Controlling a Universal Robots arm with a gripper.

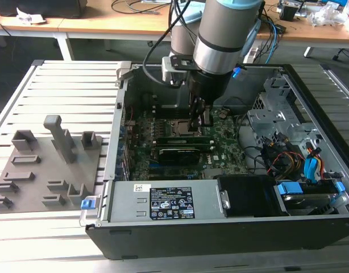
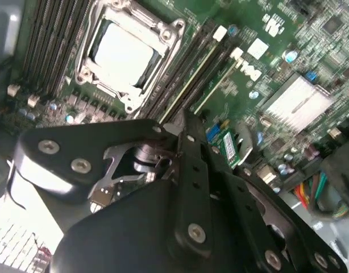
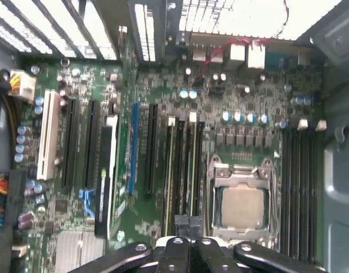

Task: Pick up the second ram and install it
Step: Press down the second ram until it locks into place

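Observation:
The second ram (image 3: 192, 165) is a thin green stick that stands edge-on in a slot right beside the CPU socket (image 3: 240, 207). In the second wrist view the second ram (image 2: 188, 85) runs straight to my fingertips. My gripper (image 3: 188, 223) is above the stick's near end, its fingers close together. In the exterior view the gripper (image 1: 200, 122) reaches down into the open computer case above the second ram (image 1: 183, 138). Another stick (image 3: 169, 170) sits two slots further from the socket.
A black graphics card (image 1: 177, 153) lies just beyond the memory slots. The power supply (image 1: 163, 202), cables (image 1: 288, 159) and case walls (image 1: 120, 114) hem the board in. A grey holder tray (image 1: 44, 165) sits outside the case on the exterior view's left.

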